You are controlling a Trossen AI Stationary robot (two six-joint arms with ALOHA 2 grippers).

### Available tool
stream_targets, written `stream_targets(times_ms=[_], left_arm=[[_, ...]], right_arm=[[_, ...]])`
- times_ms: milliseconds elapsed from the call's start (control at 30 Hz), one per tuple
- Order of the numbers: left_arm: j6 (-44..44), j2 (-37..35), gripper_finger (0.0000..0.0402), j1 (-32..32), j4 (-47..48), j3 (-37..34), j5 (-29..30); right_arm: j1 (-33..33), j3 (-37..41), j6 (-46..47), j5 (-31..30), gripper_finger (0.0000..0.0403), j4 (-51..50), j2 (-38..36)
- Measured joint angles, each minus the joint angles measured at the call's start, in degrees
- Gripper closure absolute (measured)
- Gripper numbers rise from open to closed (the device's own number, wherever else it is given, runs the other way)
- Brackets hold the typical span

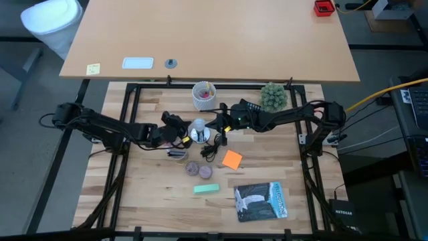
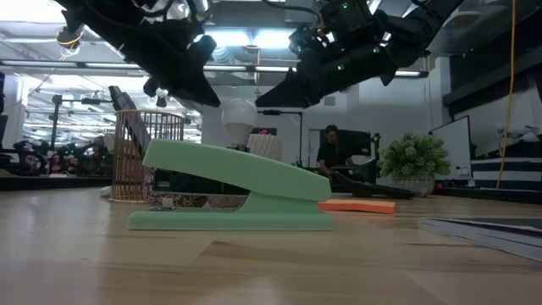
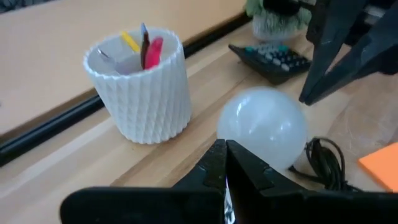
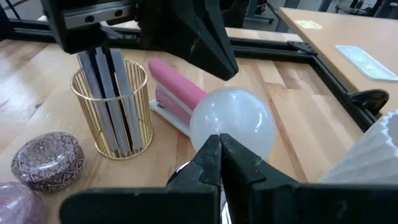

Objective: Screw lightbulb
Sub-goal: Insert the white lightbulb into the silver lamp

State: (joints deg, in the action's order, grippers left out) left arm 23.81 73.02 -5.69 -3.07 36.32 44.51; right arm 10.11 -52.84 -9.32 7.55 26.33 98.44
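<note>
White cup (image 1: pixel 204 95) behind lightbulb (image 1: pixel 198 127), gold holder (image 1: pixel 177 154) in front; sides occupied.

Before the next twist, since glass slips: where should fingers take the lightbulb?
Probably across the widest part of the round globe of the lightbulb, pinching from opposite sides. It stands upright, base down and hidden, and the left gripper and right gripper already flank it.

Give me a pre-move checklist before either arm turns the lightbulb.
1. lightbulb in view, between both arms: ok.
2. left gripper beside the bulb's glass: ok; its fingers look shut.
3. right gripper at the bulb from the other side: ok; fingers look shut.
4. Either gripper gripping the bulb: no.
5. Screw base seated in a socket: cannot tell, hidden.
6. white cup clear of the bulb: ok.
</note>
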Motion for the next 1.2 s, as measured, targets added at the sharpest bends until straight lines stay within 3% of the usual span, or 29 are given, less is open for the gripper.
stream_targets(times_ms=[167, 300, 400, 600, 767, 900, 1200], left_arm=[[-1.3, -3.7, 0.04, -0.8, 0.8, 0.0, 0.7], [-1.4, -5.6, 0.04, -2.6, 0.8, 0.0, 0.5], [-1.3, -5.2, 0.04, -3.6, 0.6, 0.0, -2.7], [-1.5, -0.5, 0.04, -3.7, -4.0, 0.0, -7.5], [-1.7, 3.0, 0.04, -3.0, -5.2, 0.0, -7.7], [-1.6, 3.4, 0.04, -2.4, -5.0, 0.0, -7.7], [-1.7, 3.4, 0.04, -2.5, -4.9, 0.0, -6.5]], right_arm=[[0.0, 0.0, -1.5, -4.3, 0.0396, -0.3, -2.9], [0.0, 0.0, -3.1, -11.4, 0.0396, 0.0, -3.6], [0.6, -0.1, -3.2, -13.9, 0.0396, 1.0, -2.7], [2.5, -0.1, -1.2, -11.4, 0.0396, 2.5, 1.5], [2.3, -0.1, -0.2, -10.4, 0.0396, 2.6, 1.9], [2.3, -0.1, 0.6, -5.7, 0.0396, 3.0, 1.9], [2.2, -0.1, 1.9, -3.1, 0.0396, 2.2, 1.9]])
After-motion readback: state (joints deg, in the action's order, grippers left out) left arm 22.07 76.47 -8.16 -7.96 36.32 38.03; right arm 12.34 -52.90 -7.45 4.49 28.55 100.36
